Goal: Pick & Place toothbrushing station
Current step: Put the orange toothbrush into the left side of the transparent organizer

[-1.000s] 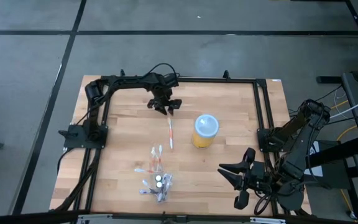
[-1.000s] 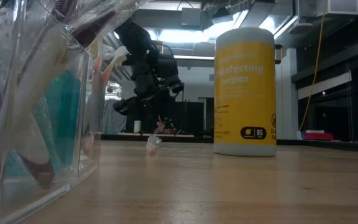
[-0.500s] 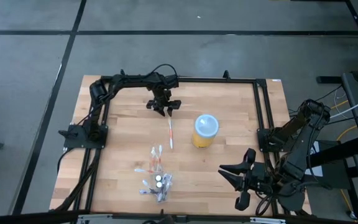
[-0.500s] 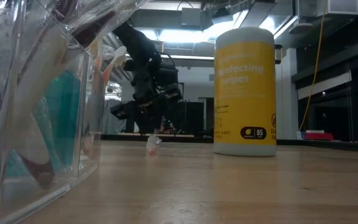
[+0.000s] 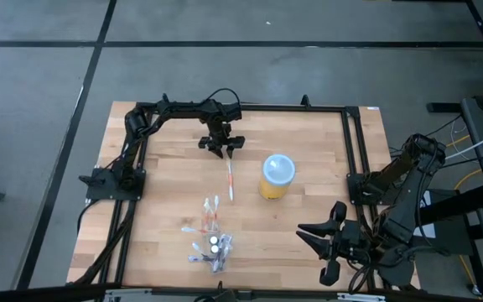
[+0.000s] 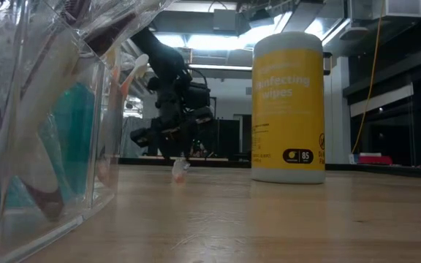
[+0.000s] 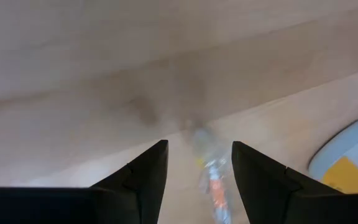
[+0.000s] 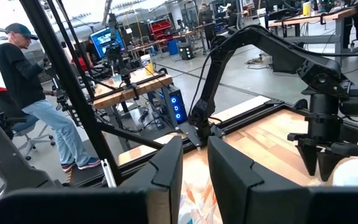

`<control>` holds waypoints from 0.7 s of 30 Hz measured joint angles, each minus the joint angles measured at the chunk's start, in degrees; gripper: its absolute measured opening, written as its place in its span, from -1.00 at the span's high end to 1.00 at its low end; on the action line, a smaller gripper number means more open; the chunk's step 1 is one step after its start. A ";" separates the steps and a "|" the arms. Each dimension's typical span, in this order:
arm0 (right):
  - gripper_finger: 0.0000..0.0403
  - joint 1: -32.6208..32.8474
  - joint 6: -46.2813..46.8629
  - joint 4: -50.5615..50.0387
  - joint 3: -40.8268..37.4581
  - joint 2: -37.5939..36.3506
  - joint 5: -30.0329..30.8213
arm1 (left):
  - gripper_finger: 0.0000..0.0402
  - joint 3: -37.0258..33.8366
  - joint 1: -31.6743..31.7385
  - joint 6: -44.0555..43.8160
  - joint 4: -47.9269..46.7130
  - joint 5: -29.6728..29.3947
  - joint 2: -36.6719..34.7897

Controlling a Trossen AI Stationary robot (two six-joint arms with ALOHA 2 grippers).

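Left hand (image 5: pixel 221 148), fingers spread and empty, above the toothbrush (image 5: pixel 230 180) at frame centre: light, stiff, thin; best pinched mid-handle off the counter (image 5: pixel 309 176).

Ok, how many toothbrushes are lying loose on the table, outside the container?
1: the toothbrush lies just below the left gripper, left of the yellow cup. Others may sit inside the clear container.

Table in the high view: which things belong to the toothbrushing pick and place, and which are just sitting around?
Part of the job:
- loose toothbrush, lying flat under the left gripper, whose jaws are open
- clear container holding more brushes and small tubes
- yellow canister, upright beside the brush

Just there:
- black frame rails around the table
- right gripper, parked at the table's edge
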 joint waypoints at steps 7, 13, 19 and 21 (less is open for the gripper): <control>0.61 0.15 0.04 -0.03 0.00 0.00 0.25 | 0.24 -0.02 0.02 -1.44 1.21 0.29 0.27; 0.61 0.44 0.07 -0.05 0.00 0.00 0.25 | 0.45 -0.02 0.02 -1.77 1.77 0.74 0.35; 0.61 0.84 0.45 -0.04 0.00 0.00 0.25 | 0.63 -0.02 0.01 -1.48 2.02 1.62 0.35; 0.61 0.89 0.47 -0.05 -0.01 0.00 0.25 | 0.69 -0.02 -0.01 -1.13 2.16 1.73 0.35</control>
